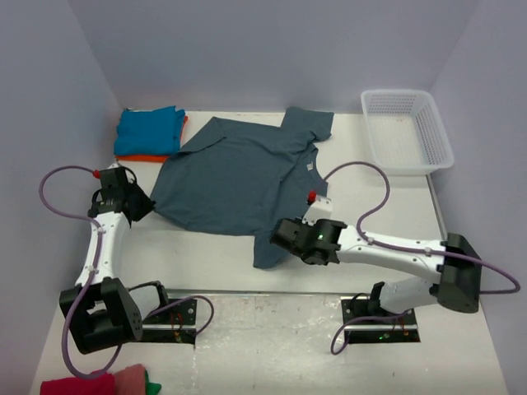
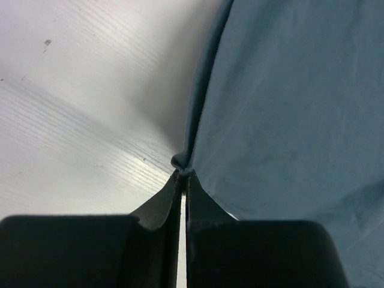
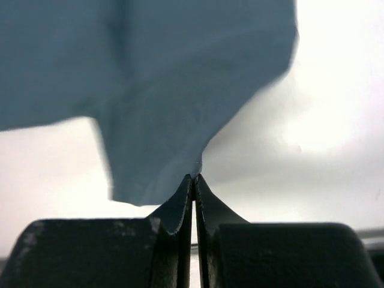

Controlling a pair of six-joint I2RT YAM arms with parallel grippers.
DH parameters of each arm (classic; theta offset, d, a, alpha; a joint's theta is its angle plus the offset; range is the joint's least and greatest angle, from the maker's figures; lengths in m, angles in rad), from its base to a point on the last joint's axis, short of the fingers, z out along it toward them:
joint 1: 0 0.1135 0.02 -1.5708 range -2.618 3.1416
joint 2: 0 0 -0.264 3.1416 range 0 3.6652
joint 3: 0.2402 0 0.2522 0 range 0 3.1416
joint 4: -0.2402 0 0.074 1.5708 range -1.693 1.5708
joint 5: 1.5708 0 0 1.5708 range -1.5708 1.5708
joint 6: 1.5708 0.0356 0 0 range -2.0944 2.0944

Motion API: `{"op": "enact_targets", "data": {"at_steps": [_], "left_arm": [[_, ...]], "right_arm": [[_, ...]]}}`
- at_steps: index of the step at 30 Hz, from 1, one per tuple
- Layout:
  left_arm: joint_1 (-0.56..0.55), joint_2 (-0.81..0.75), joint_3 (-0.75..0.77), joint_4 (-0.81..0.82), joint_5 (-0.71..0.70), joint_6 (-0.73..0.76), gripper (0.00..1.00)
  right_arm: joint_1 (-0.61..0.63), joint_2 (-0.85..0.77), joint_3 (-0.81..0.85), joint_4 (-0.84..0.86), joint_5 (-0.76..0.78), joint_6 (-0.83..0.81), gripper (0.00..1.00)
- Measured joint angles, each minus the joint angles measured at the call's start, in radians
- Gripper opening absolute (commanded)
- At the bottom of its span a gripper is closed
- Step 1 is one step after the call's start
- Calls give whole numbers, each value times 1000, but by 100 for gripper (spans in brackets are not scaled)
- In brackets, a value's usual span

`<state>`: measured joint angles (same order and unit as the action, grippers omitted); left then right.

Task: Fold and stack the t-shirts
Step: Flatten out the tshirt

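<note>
A large slate-blue t-shirt (image 1: 239, 173) lies spread on the white table. My left gripper (image 1: 146, 207) is shut on its left hem corner; in the left wrist view the cloth edge (image 2: 183, 161) is pinched at the tips of the left gripper (image 2: 183, 175). My right gripper (image 1: 280, 235) is shut on the shirt's lower right part; in the right wrist view the cloth (image 3: 180, 90) hangs from the tips of the right gripper (image 3: 195, 177). A folded turquoise t-shirt (image 1: 150, 130) lies on an orange t-shirt (image 1: 136, 157) at the back left.
A white mesh basket (image 1: 406, 130) stands at the back right. Red and pink cloth (image 1: 95, 383) lies at the near left corner beside the left arm's base (image 1: 103, 313). Walls close in on three sides.
</note>
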<state>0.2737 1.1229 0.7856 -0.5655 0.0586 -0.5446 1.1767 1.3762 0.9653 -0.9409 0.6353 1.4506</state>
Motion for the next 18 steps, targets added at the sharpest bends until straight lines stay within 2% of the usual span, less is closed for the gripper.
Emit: {"op": "enact_targets", "data": {"at_steps": [4,9,13,14,16,18], "left_arm": [[-44,-37,5,-4,-20,21,0],[-107,-100,49,-27,-68,45,0],[-117,-155,119,-47,-95,61,0],[-117,-169,143,-51,-96,65,0],[-118,-202,209,-37,-82,74,0],[-118,-205,248,-19,-39,84,0]], "right_arm": [[-80,-139,134,66,30,-327,0],[-310,-241,241,106,50,-638,0],[-466,-293,280,145,48,-855,0],[-565,-308,353,209,37,-1009,0],[-593,-314,382,218,14,-1066,0],[-644,-304,478,233,-37,-1154,0]]}}
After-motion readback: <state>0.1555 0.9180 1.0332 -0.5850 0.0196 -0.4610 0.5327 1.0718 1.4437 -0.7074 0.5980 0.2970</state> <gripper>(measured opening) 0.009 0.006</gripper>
